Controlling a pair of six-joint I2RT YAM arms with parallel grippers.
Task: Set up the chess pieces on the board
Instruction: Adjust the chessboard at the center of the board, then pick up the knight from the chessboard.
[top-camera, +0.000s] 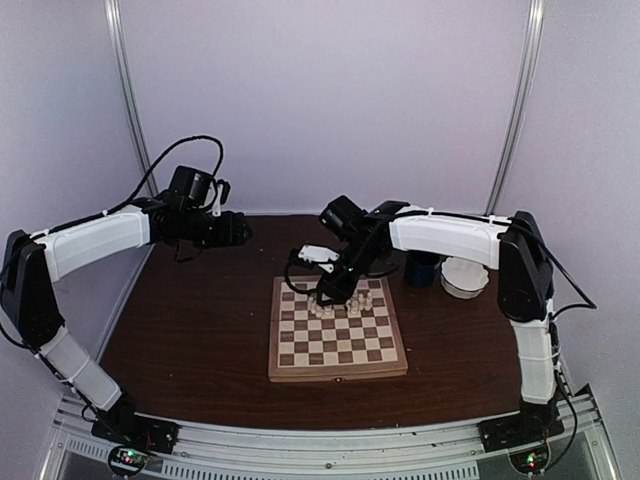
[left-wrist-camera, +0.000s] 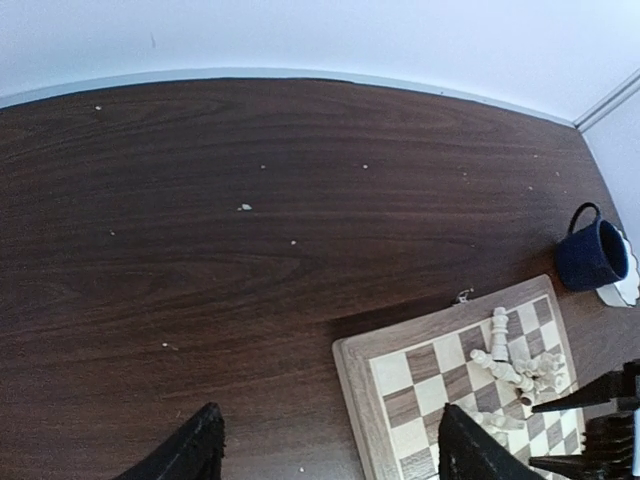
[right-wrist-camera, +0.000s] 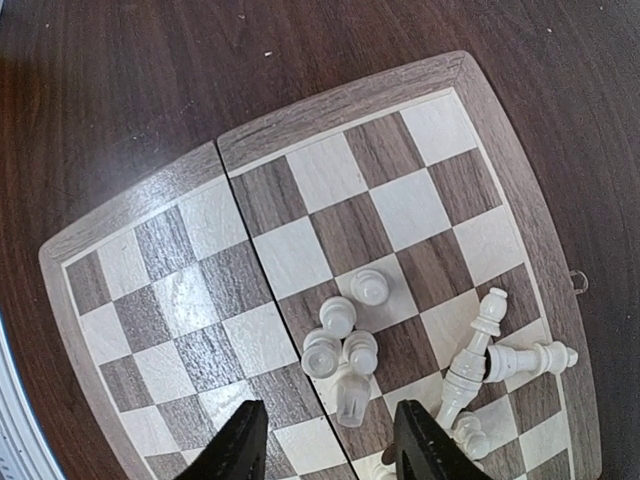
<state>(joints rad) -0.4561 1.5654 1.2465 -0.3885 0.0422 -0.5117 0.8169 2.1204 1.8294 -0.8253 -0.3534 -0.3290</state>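
Right wrist view: one board (right-wrist-camera: 340, 100), four chess pieces (right-wrist-camera: 337, 316) upright together, others fallen; right claw (right-wrist-camera: 328, 425) half open, empty.

A dark brown wood-grain table (top-camera: 190, 340) fills a small booth. A plain, pale lilac-white back wall (top-camera: 320, 100) rises behind it, with matching side walls angling in. Two slim silver metal posts stand in the far corners, the left upright (top-camera: 128, 100) and the right upright (top-camera: 515, 110). A pale grey strip (left-wrist-camera: 250, 74) lines the table's far edge. A ribbed aluminium rail (top-camera: 320, 445) runs along the near edge. Small pale specks (left-wrist-camera: 244, 207) dot the tabletop. The light is soft and even.
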